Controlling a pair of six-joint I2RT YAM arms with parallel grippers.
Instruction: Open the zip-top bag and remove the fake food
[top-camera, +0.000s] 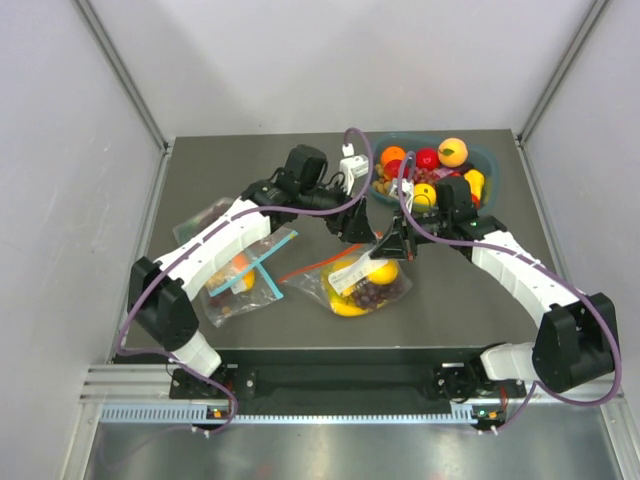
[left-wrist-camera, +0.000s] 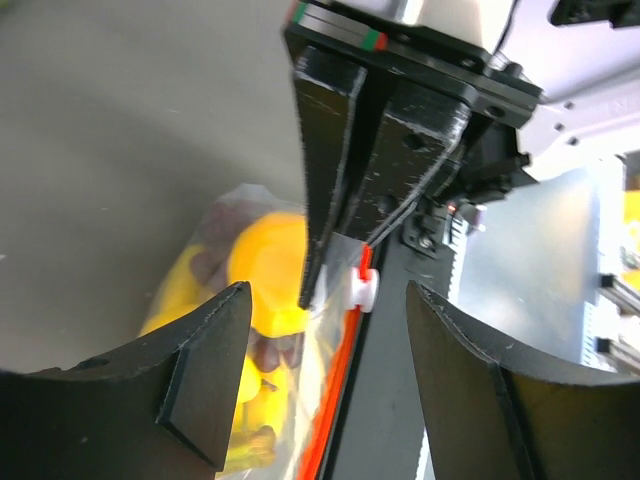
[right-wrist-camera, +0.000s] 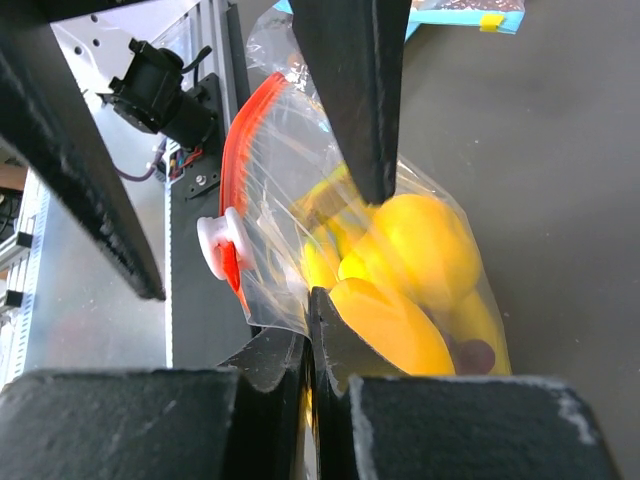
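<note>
**Right hand pins the bag; slider sits between the left hand's spread fingers**

The right hand (right-wrist-camera: 312, 312) is pressed together. It pinches a fold of clear film at the mouth corner of the zip-top bag (right-wrist-camera: 290, 190), just beside the white slider (right-wrist-camera: 216, 246). From there the red zip strip (right-wrist-camera: 243, 130) arcs up and away from the hand. The fake food (right-wrist-camera: 415, 250), yellow and dark purple pieces, bulges inside the bag just beyond the fingertips.

The left hand (left-wrist-camera: 328, 292) is spread wide and grips nothing. It faces the right hand at close range. The slider lies between its two fingers, just ahead, and the strip runs back toward its wrist. The left hand is therefore the better placed to take the slider. The coming move likely turns on closing on that small tab without catching the right hand's fingers, which stand right beside it. Whether the zip is parted I cannot tell.

Farther out, a bowl (top-camera: 492, 160) of loose fruit stands behind the right hand's wrist. Blue-strip bags (top-camera: 250, 280) lie on the counter (top-camera: 450, 300), behind and outward of the left hand, apart from the task's bag.
</note>
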